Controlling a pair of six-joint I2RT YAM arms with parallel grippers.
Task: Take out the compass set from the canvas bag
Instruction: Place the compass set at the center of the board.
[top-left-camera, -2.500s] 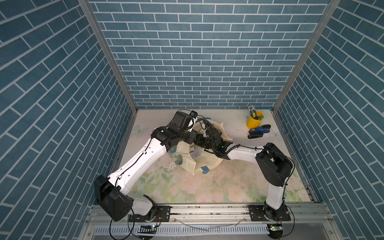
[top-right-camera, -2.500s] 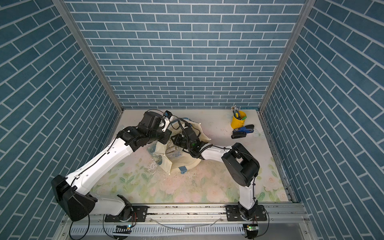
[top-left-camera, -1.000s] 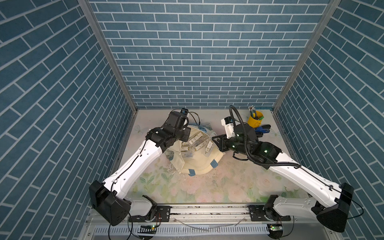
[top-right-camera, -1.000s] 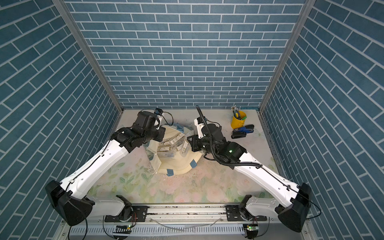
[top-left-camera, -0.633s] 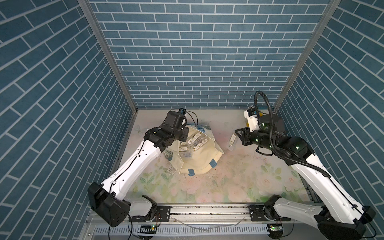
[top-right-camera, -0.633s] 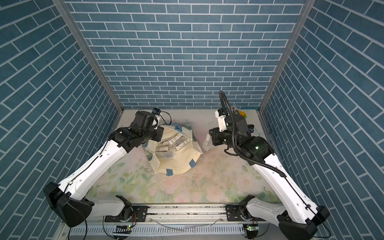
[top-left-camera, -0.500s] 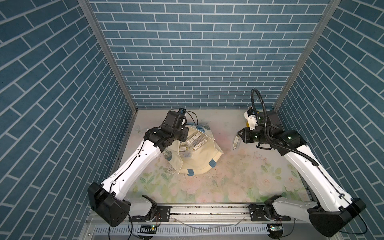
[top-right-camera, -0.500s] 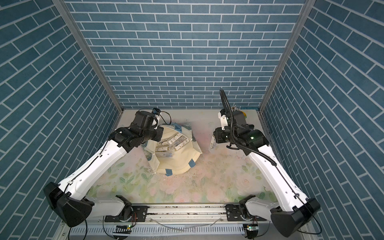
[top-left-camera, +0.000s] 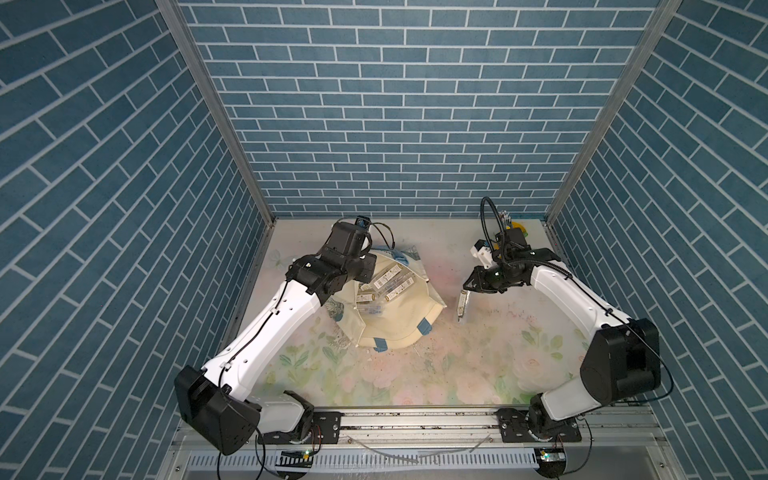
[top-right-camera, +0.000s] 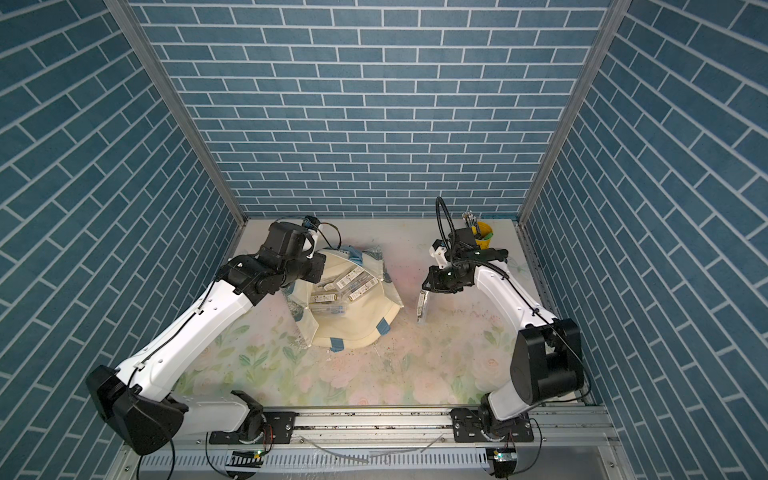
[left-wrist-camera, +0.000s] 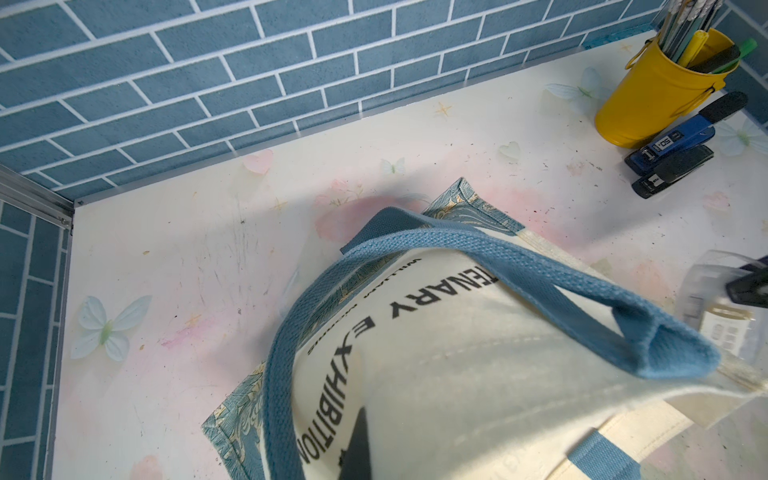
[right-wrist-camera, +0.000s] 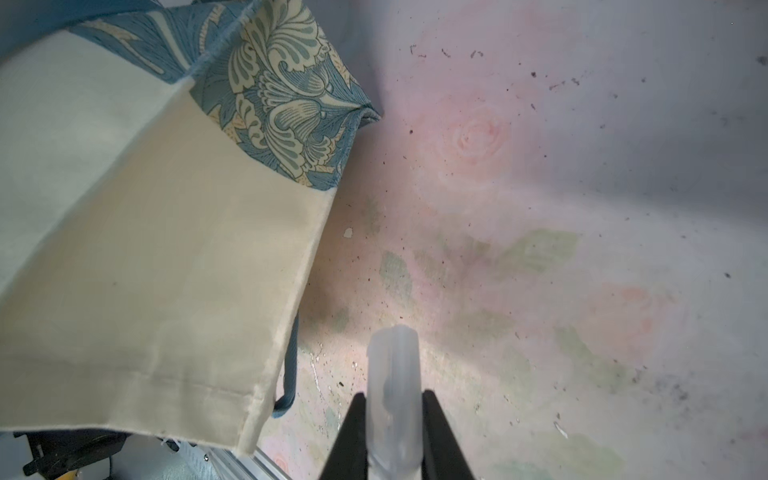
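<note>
1. Right gripper (top-left-camera: 468, 291) (top-right-camera: 427, 291) (right-wrist-camera: 395, 401): clenched on the compass set (top-left-camera: 461, 308) (top-right-camera: 422, 309) (right-wrist-camera: 395, 365), a clear flat case. Its two dark fingers (right-wrist-camera: 352, 434) pinch the case at its upper end.
2. The compass set sits right of centre in both top views. It hangs from the jaws with its long side pointing down at the table (top-left-camera: 415, 374) and leans slightly. It is outside the bag (top-left-camera: 399, 332) (top-right-camera: 353, 332), just beside the bag's right edge and apart from it. Whether its lower end touches the table cannot be told.
3. Left gripper (top-left-camera: 366, 271) (top-right-camera: 314, 268): jaws closed on the bag's rim at its upper-left edge, holding the mouth up. In the left wrist view one dark finger (left-wrist-camera: 358, 446) lies against the cream cloth at the bottom of the frame.
4. The bag lies at centre in both top views, mouth open toward the camera. Its floral band (right-wrist-camera: 286, 116) is at the far end. A blue handle (left-wrist-camera: 478, 253) loops over the lettered side.
5. Several clear packs (top-left-camera: 390, 286) (top-right-camera: 345, 286) with white labels lie inside the bag, near its far end.
6. A yellow cup (top-left-camera: 517, 226) (top-right-camera: 483, 232) (left-wrist-camera: 652, 99) with pens stands in the table's far right corner, behind the right arm. Well apart from the bag.
7. Two staplers, one blue (left-wrist-camera: 673, 139) and one black (left-wrist-camera: 673, 170), lie just beside the cup, at the upper right of the left wrist view.
8. The table has a pale floral surface with dark specks, mostly below the compass set.
</note>
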